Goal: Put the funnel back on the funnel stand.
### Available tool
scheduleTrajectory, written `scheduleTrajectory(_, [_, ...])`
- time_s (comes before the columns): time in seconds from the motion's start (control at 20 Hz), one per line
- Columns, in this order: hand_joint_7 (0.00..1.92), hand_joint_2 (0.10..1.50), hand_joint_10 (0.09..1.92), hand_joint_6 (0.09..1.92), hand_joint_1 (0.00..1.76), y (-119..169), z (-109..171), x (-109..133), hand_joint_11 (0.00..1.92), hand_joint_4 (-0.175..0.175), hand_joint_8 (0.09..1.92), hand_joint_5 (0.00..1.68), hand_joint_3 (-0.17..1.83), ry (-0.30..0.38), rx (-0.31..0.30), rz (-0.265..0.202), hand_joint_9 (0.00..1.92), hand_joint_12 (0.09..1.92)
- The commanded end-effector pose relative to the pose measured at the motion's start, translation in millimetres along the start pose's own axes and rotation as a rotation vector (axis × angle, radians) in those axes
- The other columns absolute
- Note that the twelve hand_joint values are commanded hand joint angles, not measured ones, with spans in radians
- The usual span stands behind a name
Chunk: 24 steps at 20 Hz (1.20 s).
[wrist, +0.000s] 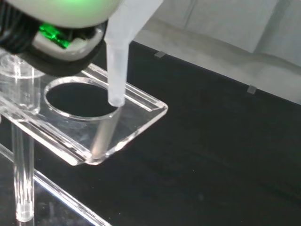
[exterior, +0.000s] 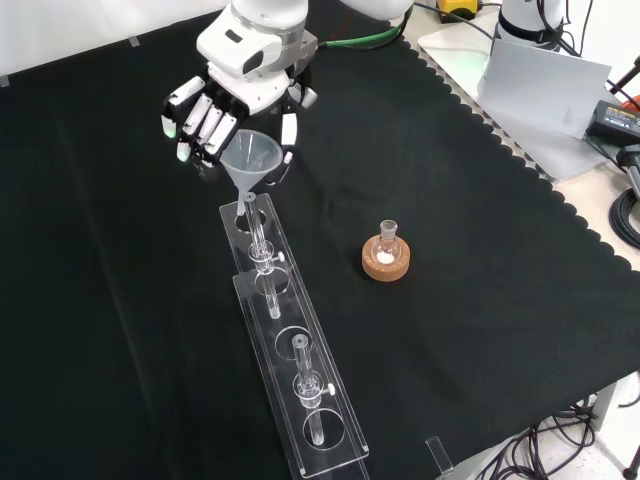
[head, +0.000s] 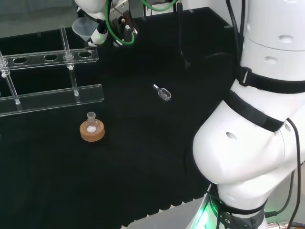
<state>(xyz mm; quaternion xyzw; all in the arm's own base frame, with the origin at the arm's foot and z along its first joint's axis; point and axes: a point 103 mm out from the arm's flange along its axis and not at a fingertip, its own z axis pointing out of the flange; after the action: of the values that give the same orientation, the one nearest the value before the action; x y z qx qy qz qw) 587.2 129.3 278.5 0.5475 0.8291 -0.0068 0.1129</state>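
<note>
While a black cloth (exterior: 450,380) with a wavy edge covers the bench, the hand (exterior: 215,115) hangs over the far end of the clear funnel stand (exterior: 300,400), fingers curled round one funnel (exterior: 250,160). The funnel's tip sits just above the stand's end hole. One small flask (exterior: 388,240) stands in one cork ring (exterior: 385,263) near the cloth's middle. Another little flask (head: 163,93) lies apart.

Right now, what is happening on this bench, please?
The robot hand holds a clear funnel over the end of the clear funnel stand. The funnel's stem hangs just above the last hole of the stand's top plate and is not yet seated in it. Nearby, a small flask stands on a cork ring, and another small flask lies on the black cloth.
</note>
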Motion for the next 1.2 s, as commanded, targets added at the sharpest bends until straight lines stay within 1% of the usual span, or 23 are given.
scheduleTrajectory(0.05, [1.05, 0.53, 0.48, 0.67, 0.95, 1, 7, 0, 0.0, 0.026, 0.5, 0.81, 0.54, -0.001, 0.018, -0.009, 0.74, 1.41])
scheduleTrajectory(0.2, [1.05, 0.53, 0.48, 0.67, 0.95, 2, 10, 1, 0.0, 0.026, 0.5, 0.81, 0.54, 0.007, 0.025, -0.014, 0.75, 1.41])
scheduleTrajectory(0.4, [1.05, 0.53, 0.47, 0.67, 0.95, 3, 10, 4, 0.0, 0.026, 0.5, 0.81, 0.54, 0.016, 0.022, -0.037, 0.75, 1.41])
scheduleTrajectory(0.7, [1.05, 0.53, 0.47, 0.67, 0.94, 3, -2, 5, 0.0, 0.027, 0.5, 0.82, 0.55, -0.001, 0.017, -0.054, 0.75, 1.41])
scheduleTrajectory(0.8, [1.05, 0.53, 0.47, 0.67, 0.94, 2, -6, 5, 0.0, 0.028, 0.5, 0.82, 0.55, 0.0, 0.017, -0.052, 0.75, 1.41])
scheduleTrajectory(0.95, [1.05, 0.53, 0.47, 0.67, 0.94, 0, -9, 3, 0.0, 0.028, 0.5, 0.82, 0.55, 0.02, 0.033, -0.036, 0.75, 1.41])
scheduleTrajectory(1.05, [1.05, 0.53, 0.47, 0.67, 0.94, -1, -8, 6, 0.0, 0.028, 0.5, 0.82, 0.55, 0.013, 0.037, -0.035, 0.75, 1.41])
scheduleTrajectory(1.2, [1.05, 0.53, 0.47, 0.67, 0.94, -1, -9, 10, 0.0, 0.028, 0.49, 0.82, 0.55, 0.039, 0.044, -0.024, 0.75, 1.41])
